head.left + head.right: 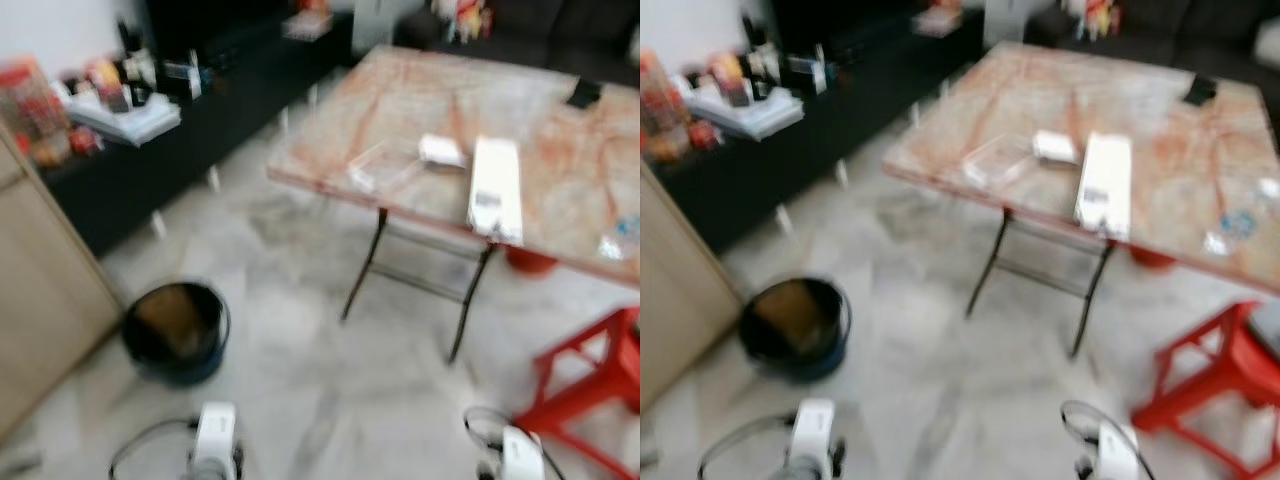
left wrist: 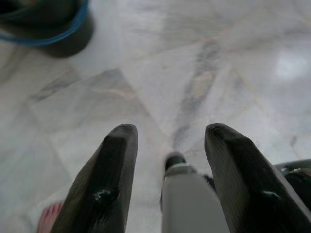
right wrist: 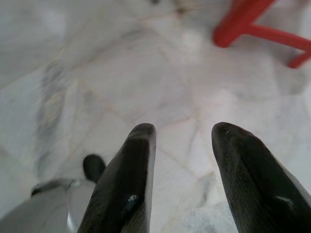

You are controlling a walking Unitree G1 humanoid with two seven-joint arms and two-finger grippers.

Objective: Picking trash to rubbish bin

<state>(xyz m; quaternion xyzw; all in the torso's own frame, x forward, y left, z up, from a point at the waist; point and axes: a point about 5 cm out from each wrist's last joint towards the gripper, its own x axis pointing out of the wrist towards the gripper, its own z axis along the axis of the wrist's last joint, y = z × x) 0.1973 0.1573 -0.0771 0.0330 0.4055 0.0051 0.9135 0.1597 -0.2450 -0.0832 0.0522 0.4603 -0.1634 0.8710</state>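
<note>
Trash: small white wrapper (image 1: 441,150) beside clear plastic piece (image 1: 378,166), on marbled worktop (image 1: 560,170) near front edge. Lies ahead, well above both end effectors; right arm nearer by judgement. Bin (image 1: 176,330): round, dark, on floor front-left. Left end effector (image 2: 167,170) and right end effector (image 3: 182,170) wide apart, empty, over glossy marble floor (image 1: 300,350).

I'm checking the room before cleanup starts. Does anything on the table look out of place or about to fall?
The long white box lies at the near edge of the marble-patterned folding table, its end level with or slightly past the rim; blur hides which. A flat clear plastic piece and small white packet lie loose beside it. Nothing looks spilled.
</note>
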